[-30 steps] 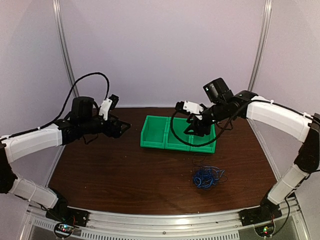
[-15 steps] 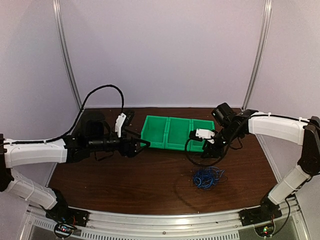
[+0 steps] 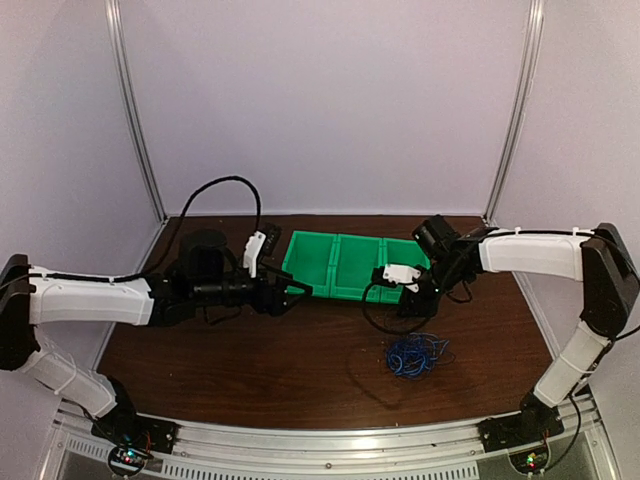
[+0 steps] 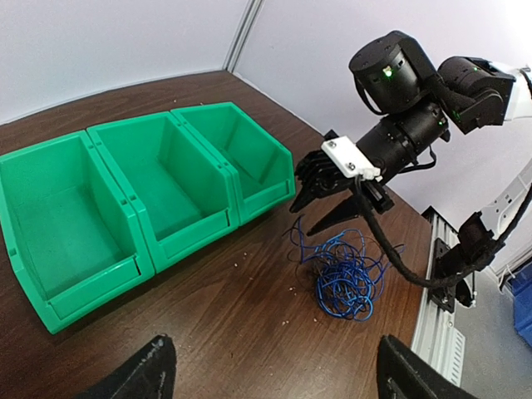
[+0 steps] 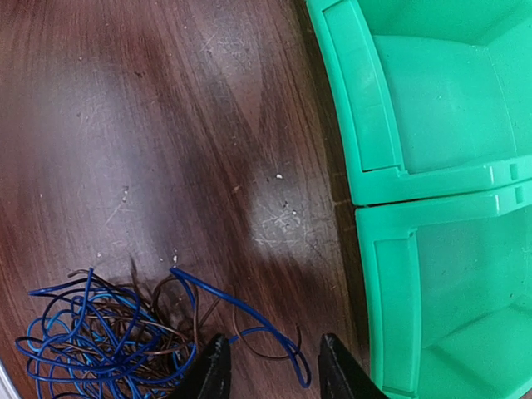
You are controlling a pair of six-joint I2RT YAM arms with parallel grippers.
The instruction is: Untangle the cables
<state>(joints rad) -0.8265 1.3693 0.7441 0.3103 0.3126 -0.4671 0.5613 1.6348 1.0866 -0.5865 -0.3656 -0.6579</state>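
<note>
Now that both arms have swung in over the desk (image 3: 250, 360), the right claw (image 5: 274, 374), narrowing but empty, hangs just beside the cables (image 3: 415, 353) and the left claw (image 4: 274, 378) stays spread, so a first grab looks near. These cables sit before the bins (image 3: 330, 262), a roundish clump without a clear long axis, loose strands trailing toward the bins.

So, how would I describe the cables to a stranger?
On the brown table, find the three green bins. Toward the robot from the rightmost bin lie the cables, a tangle; unlike the thick black arm hoses, they are thin, mostly blue.
</note>
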